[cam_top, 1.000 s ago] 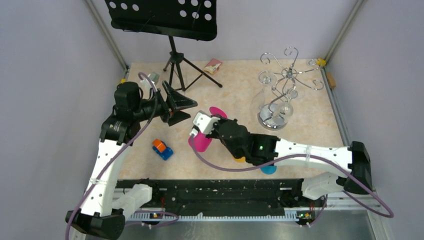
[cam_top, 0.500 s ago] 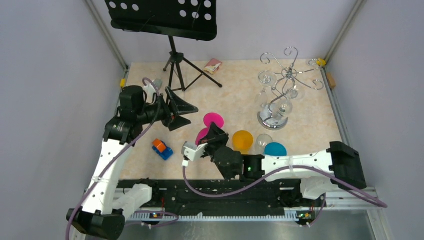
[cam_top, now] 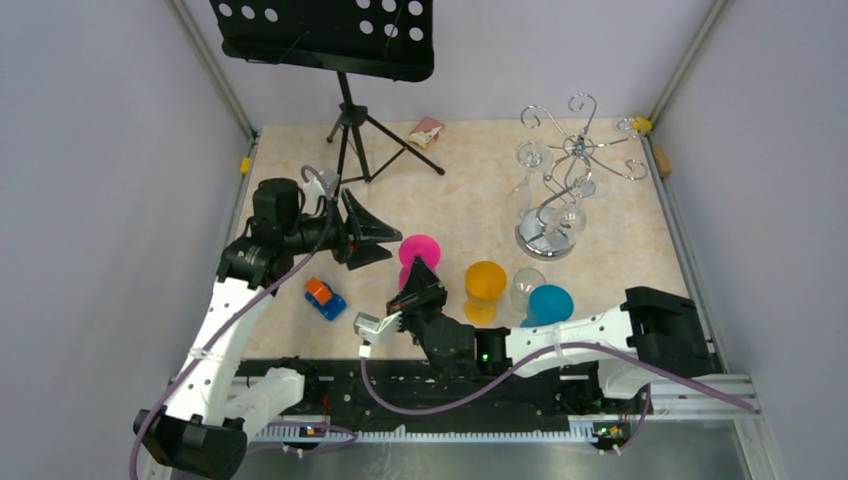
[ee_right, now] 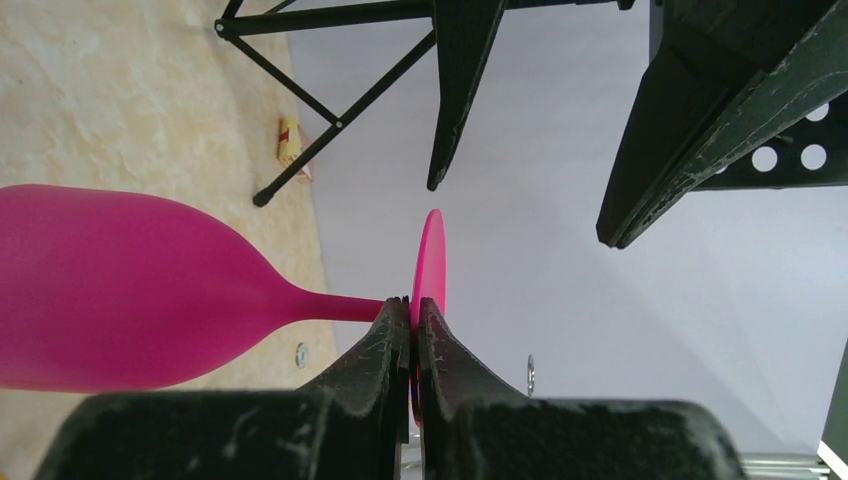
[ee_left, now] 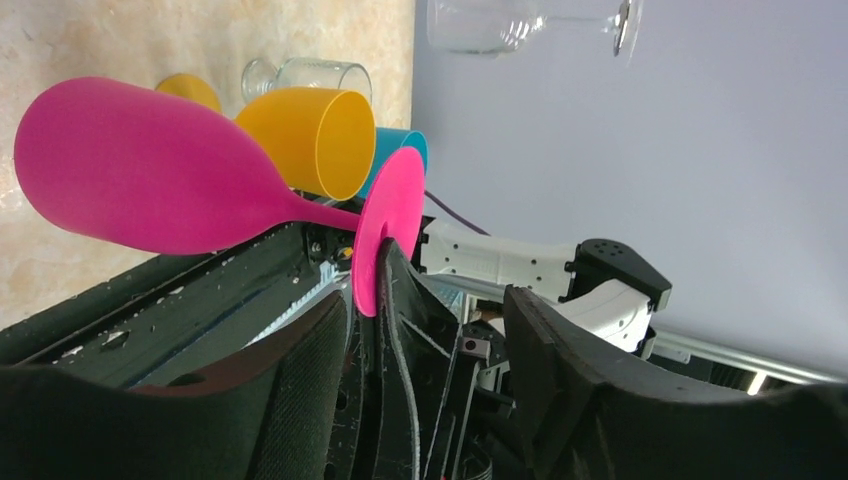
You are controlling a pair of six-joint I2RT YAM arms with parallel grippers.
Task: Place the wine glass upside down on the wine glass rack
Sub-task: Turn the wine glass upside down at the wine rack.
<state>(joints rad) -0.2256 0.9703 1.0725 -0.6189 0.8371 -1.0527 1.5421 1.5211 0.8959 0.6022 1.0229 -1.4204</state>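
A pink wine glass (cam_top: pixel 418 250) hangs upside down above the table, bowl (ee_left: pixel 140 170) toward the tabletop and foot (ee_right: pixel 432 258) on top. My right gripper (ee_right: pixel 410 302) is shut on the rim of that foot, and in the top view it (cam_top: pixel 421 276) reaches up from the near side. The left gripper (cam_top: pixel 394 238) stands open just left of the glass. In its own view, the foot's edge (ee_left: pixel 385 235) and the right gripper's finger lie between the left gripper's (ee_left: pixel 425 300) pads, with a wide gap remaining. The chrome wine glass rack (cam_top: pixel 583 147) stands at the back right, clear glasses hanging on it.
An orange glass (cam_top: pixel 485 283), a clear glass (cam_top: pixel 526 285) and a teal glass (cam_top: pixel 550 303) stand right of the pink one. A toy car (cam_top: pixel 325 298) lies near the left arm. A black music stand (cam_top: pixel 345 45) and a small box (cam_top: pixel 427 130) are at the back.
My right arm has drawn back toward the near edge with the pink glass, uncovering the other glasses. The left gripper has come down at the glass's foot and its jaws have narrowed.
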